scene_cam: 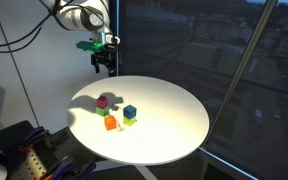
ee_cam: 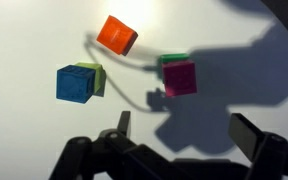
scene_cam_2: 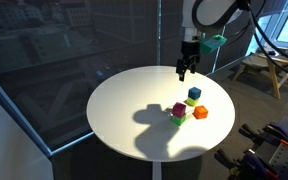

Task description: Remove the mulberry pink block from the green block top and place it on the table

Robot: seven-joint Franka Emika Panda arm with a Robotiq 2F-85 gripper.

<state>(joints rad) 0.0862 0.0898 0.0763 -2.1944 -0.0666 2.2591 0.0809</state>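
As the arm [scene_cam: 79, 17] hangs high, end effector [scene_cam: 103, 67] gapes.

White, rounded arm [scene_cam: 76, 15] segments, a black gripper [scene_cam: 102, 68], a green bracket [scene_cam: 87, 45] at the wrist, a black cable [scene_cam: 9, 44] trailing.

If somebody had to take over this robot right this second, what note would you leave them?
End effector: open, empty, hanging well above the table, touching no block.
Mulberry pink block: sitting on top of the green block.
Also on the table: an orange cube on its own, and a blue cube paired with a lime block.
Done: nothing yet.
Left: come down over the pink block, grip it, lift it off the green one, set it on bare tabletop.
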